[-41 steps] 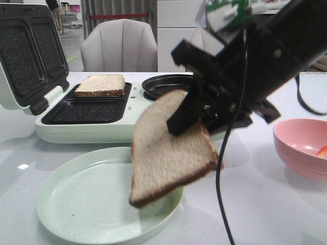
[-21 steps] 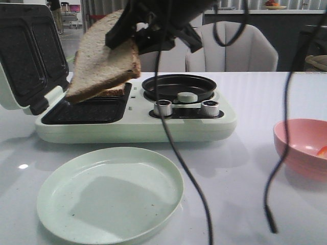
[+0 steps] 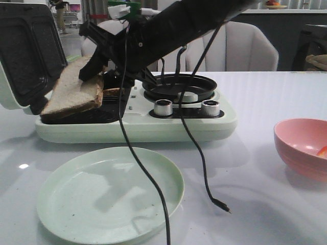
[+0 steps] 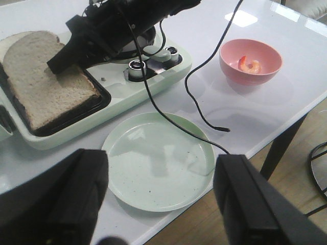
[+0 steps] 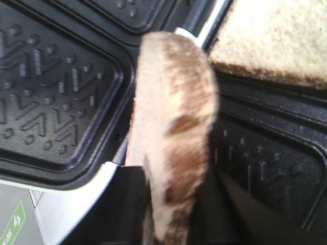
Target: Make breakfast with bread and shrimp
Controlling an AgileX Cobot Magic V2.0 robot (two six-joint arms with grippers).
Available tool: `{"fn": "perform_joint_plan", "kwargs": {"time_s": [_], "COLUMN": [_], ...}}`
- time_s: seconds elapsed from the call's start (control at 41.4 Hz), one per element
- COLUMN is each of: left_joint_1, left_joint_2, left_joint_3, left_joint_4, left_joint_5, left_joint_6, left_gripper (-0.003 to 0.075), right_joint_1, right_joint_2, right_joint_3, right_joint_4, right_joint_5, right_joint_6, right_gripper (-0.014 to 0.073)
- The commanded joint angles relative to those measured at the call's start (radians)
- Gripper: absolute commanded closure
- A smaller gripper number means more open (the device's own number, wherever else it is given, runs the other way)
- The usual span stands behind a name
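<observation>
Lowering a bread slice (image 3: 71, 97) into the sandwich maker (image 3: 133, 125): right gripper (image 3: 94, 69) has its jaws clamped on the slice's far edge, seen edge-on in the right wrist view (image 5: 171, 148). Landmark for everything below is the sandwich maker.

- Open lid (image 3: 28, 51) stands at its left end, roughly upright.
- Held slice sits tilted over the front baking well (image 4: 76, 109), low corner toward the lid, high edge in the jaws. From the left wrist view it appears partly resting on the well, can't confirm full contact.
- Second bread slice (image 5: 276, 38) is in the rear well, just behind the held one.
- Key relation: slice extends from the jaws toward the lid end, so release should let it drop flat into the front well, my read.
- Green plate (image 3: 110, 194) sits in front of the maker.
- Pink bowl (image 3: 304, 145) with a shrimp (image 4: 250, 65) sits well to its right.
- Left gripper (image 4: 158, 204) hangs over the plate's near side, jaws spread wide, holding nothing.
</observation>
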Motion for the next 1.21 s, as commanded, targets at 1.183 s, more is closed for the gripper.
{"fn": "perform_joint_plan", "kwargs": {"time_s": [1.183], "left_joint_1": [-0.005], "left_joint_2": [0.007], "left_joint_3": [-0.021], "left_joint_4": [0.0], "left_joint_5": [-0.054], "left_joint_6": [-0.001], "left_gripper": [0.023], "right_joint_1": [0.087], "right_joint_2": [-0.856], "right_joint_3": [0.331], "right_joint_4": [-1.133], "right_joint_5": [0.222], "right_joint_6": [0.493], "right_gripper": [0.0121]}}
